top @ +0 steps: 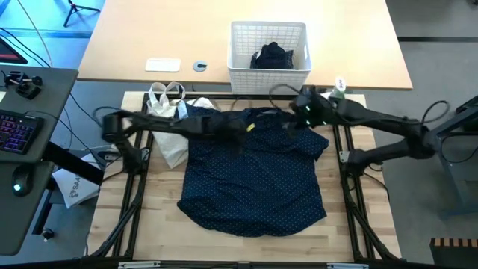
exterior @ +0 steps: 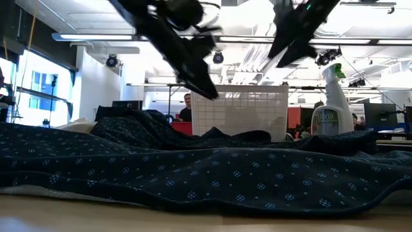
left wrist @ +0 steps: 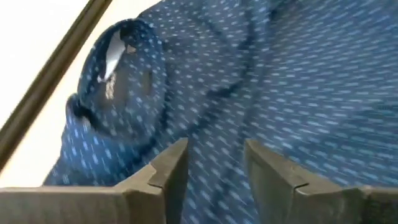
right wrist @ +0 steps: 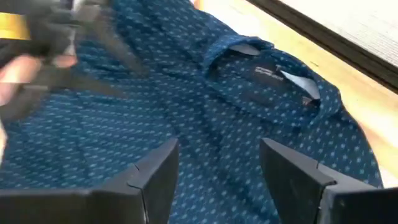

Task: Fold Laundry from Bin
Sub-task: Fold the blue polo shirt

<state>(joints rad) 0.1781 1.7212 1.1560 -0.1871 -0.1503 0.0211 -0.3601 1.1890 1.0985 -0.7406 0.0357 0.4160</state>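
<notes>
The navy shirt with tiny white dots (top: pixel 254 175) lies spread on the table, its collar (right wrist: pixel 273 74) toward the far edge. The white lattice bin (top: pixel 237 67) stands past the far edge, with a plain dark navy piece (top: pixel 272 56) inside. My left gripper (left wrist: pixel 214 168) is open and hangs above the shirt's upper part (top: pixel 243 127), near the collar (left wrist: pixel 118 62). My right gripper (right wrist: pixel 217 168) is open above the shirt's far right part (top: pixel 299 116). In the low view both grippers (exterior: pixel 203 84) (exterior: pixel 283 51) hang clear of the cloth. The plaid shirt does not show plainly.
A cream-white cloth bag with loop handles (top: pixel 168 112) lies at the shirt's far left. A spray bottle (top: pixel 340 86) stands at the far right, also in the low view (exterior: pixel 331 103). Dark frame rails (top: pixel 134 187) (top: pixel 351 187) run along both table sides. A person (exterior: pixel 187 106) shows in the room behind.
</notes>
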